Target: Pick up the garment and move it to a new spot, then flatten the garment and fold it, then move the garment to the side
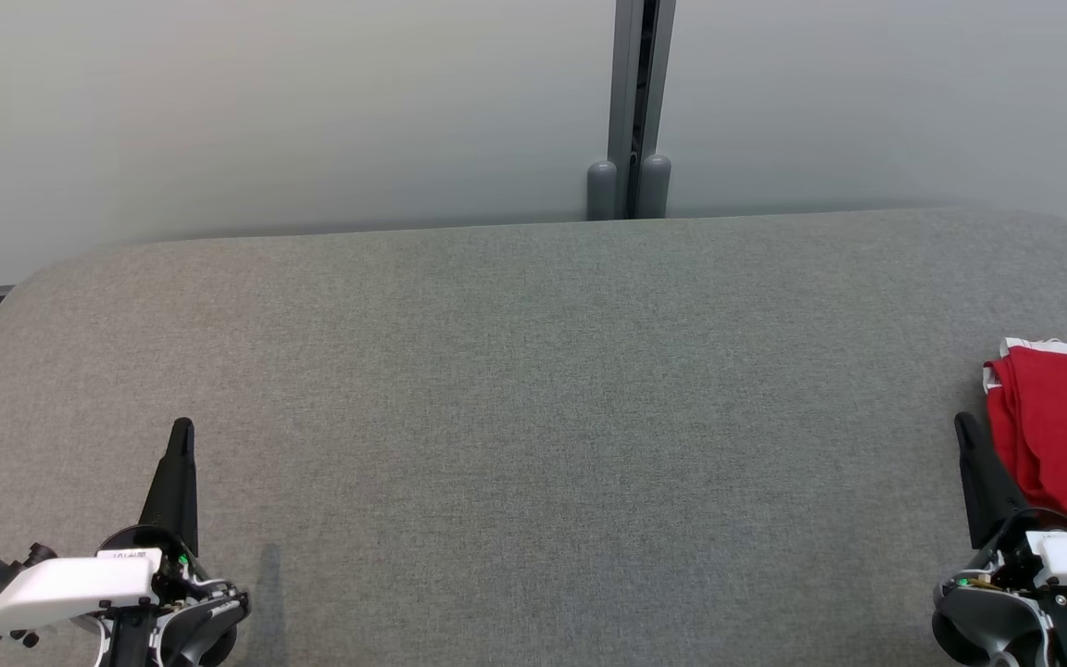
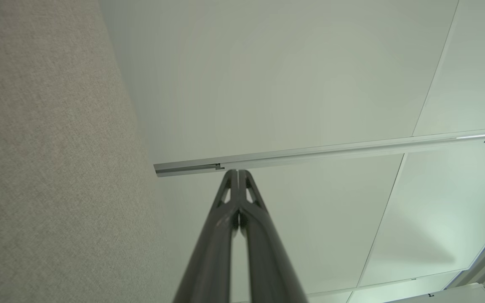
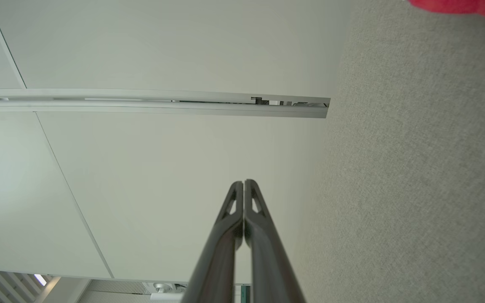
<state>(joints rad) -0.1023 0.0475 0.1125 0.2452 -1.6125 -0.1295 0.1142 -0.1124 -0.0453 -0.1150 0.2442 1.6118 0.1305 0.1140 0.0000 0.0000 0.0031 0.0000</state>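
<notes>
Label [image 1: 129, 555] on left end effector [image 1: 182, 428] is illegible.

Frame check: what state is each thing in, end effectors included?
Left end effector: shut, holding nothing.
Right end effector: shut, holding nothing, beside the garment.
Red garment: folded in layers, lying at the right edge of the grey table, not held.

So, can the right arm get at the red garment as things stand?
Probably yes: the right gripper, shut, sits just beside the red garment on the grey table, nothing between them.
</notes>
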